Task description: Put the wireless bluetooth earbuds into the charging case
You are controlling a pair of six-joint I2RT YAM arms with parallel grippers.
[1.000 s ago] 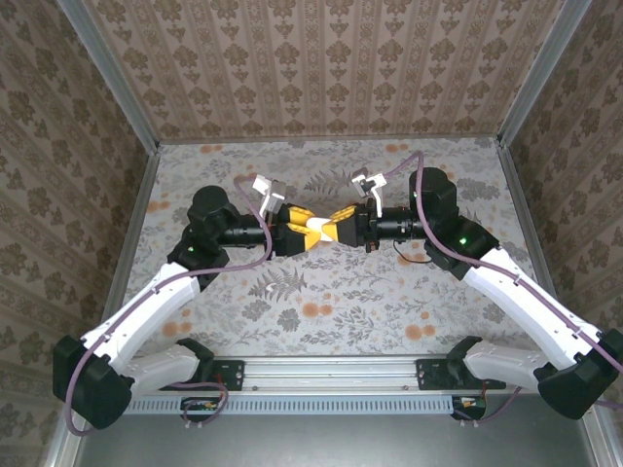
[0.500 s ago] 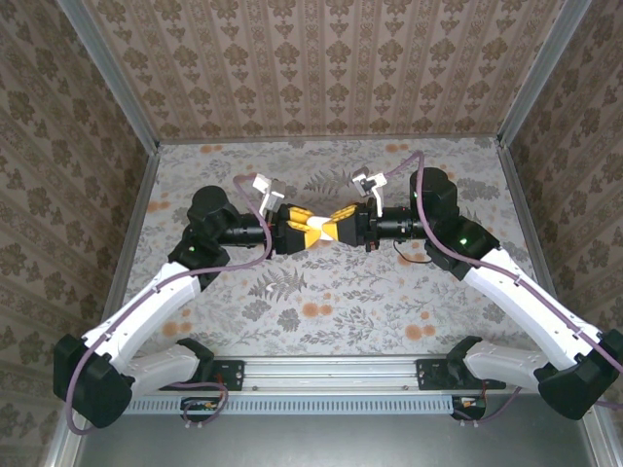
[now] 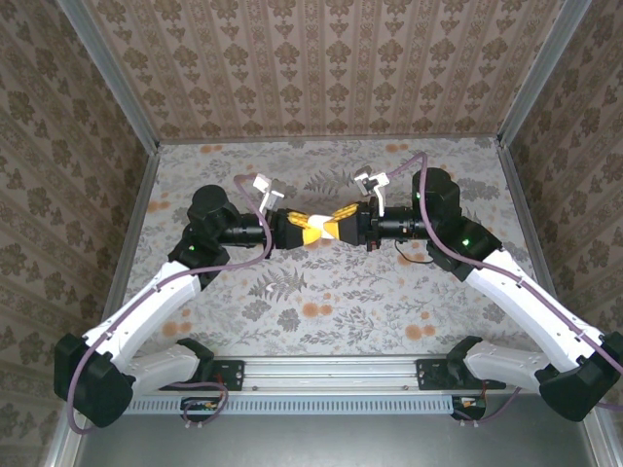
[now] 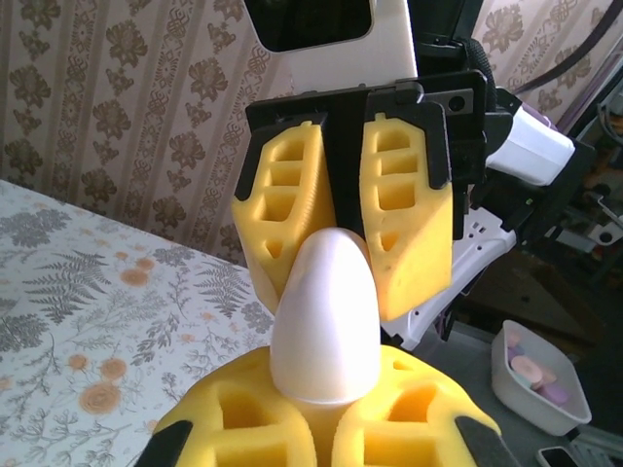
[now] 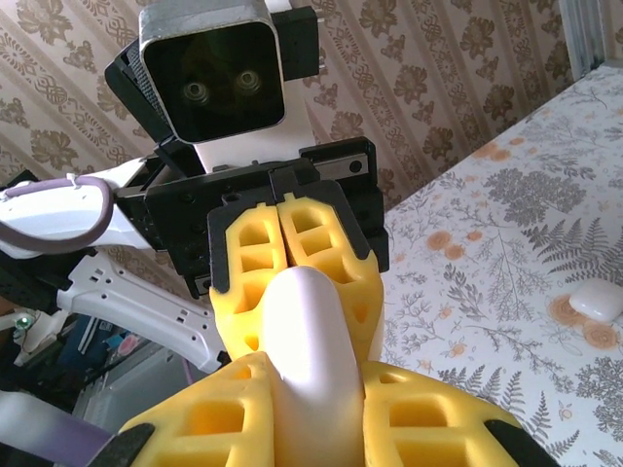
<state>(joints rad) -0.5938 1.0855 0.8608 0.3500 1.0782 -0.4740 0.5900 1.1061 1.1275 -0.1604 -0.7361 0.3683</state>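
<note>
A white pebble-shaped charging case [image 3: 319, 227] hangs in the air over the middle of the table, held from both ends. My left gripper [image 3: 305, 230] is shut on one end; in the left wrist view its yellow pads [image 4: 243, 418] pinch the case [image 4: 326, 316]. My right gripper [image 3: 337, 225] is shut on the other end, with its pads [image 5: 428, 413] pressed on both sides of the case [image 5: 311, 341]. The case looks closed. The earbuds are out of view. A small white rounded piece [image 5: 596, 300] lies on the table; I cannot tell what it is.
Patterned walls [image 3: 321, 68] close in the table at the back and both sides. A metal rail [image 3: 331, 372] runs along the near edge between the arm bases. A white tub [image 4: 540, 375] with round pastel pieces sits off the table.
My left gripper has closed onto the case that the right gripper was holding. Both wrists have stayed where they were.
</note>
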